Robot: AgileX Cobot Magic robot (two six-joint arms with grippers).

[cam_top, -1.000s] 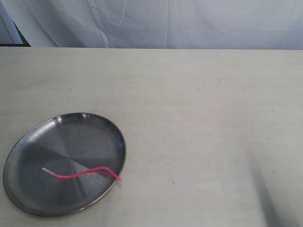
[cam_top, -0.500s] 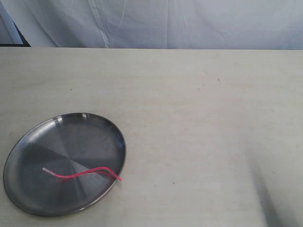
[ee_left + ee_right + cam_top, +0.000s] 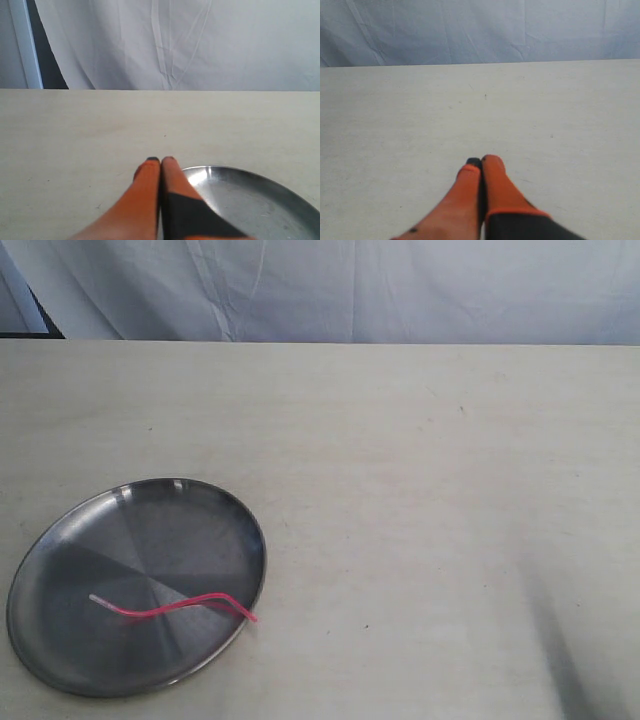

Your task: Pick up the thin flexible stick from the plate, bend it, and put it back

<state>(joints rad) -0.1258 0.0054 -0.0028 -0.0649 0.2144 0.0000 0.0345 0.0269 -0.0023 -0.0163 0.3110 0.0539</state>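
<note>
The thin flexible stick [image 3: 170, 608] lies wavy across the near half of the plate [image 3: 190, 525], its pink end poking over the rim toward the right. The shiny steel plate sits at the table's near left. Neither gripper shows in the exterior view. In the left wrist view my left gripper [image 3: 160, 160] is shut and empty, its orange fingertips hovering beside the plate's rim [image 3: 235, 172]; the stick is out of that view. In the right wrist view my right gripper [image 3: 482, 161] is shut on nothing above bare table.
The pale table [image 3: 420, 470] stretches back to a white cloth backdrop [image 3: 350, 290]. A faint shadow [image 3: 560, 640] falls on the near right of the table.
</note>
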